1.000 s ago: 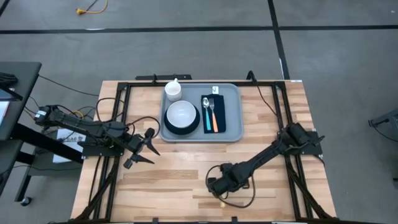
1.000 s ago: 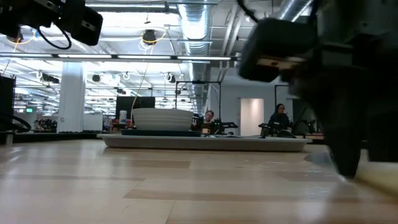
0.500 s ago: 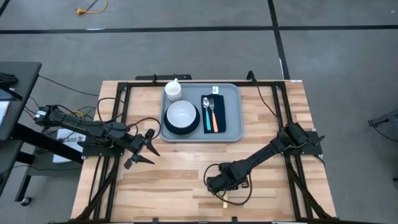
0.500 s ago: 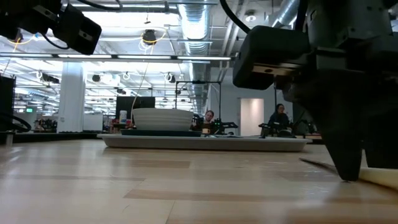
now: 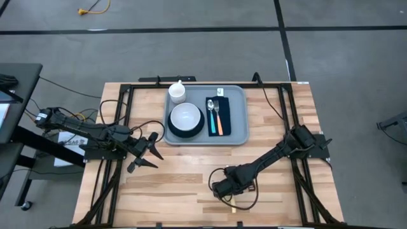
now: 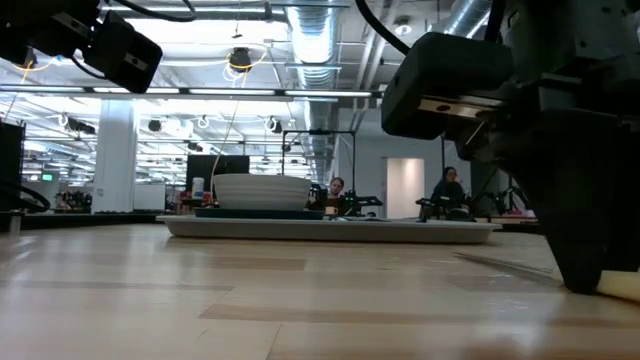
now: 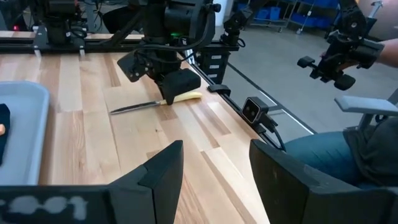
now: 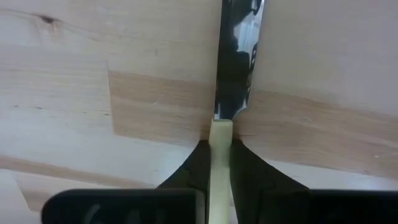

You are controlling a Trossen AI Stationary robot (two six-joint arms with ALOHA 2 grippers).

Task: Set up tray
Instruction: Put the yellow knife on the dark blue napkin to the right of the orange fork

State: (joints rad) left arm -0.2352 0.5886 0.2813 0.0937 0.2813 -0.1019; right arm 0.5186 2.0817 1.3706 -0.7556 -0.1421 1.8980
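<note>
The pale grey-blue tray [image 5: 238,137] lies at the table's far middle. On it are a white bowl [image 5: 186,116] on a dark plate, a white cup [image 5: 177,91], and a black napkin [image 5: 223,108] bearing a spoon and a fork. A knife [image 7: 134,107] with a cream handle lies flat on the wood near the table's front edge. My right gripper [image 5: 226,191] stands over it, pointing down, shut on the handle. My left gripper [image 5: 149,152] hangs open above the table's left side, holding nothing. My right gripper pinches the knife's cream handle [image 8: 221,138] between its two fingers [image 8: 193,167], close to where the blade [image 8: 239,62] begins. The fingers come from above, pointing down, and lie across the knife. The knife lies flat on the table.
Bare wood stretches between the tray and the knife. Black frame rails [image 5: 121,108] run along both sides of the table. A person's leg [image 7: 336,155] shows beyond the table's front edge in the left wrist view.
In the low view a finger of my right gripper has closed in against the knife's handle. The knife still lies on the wood.
</note>
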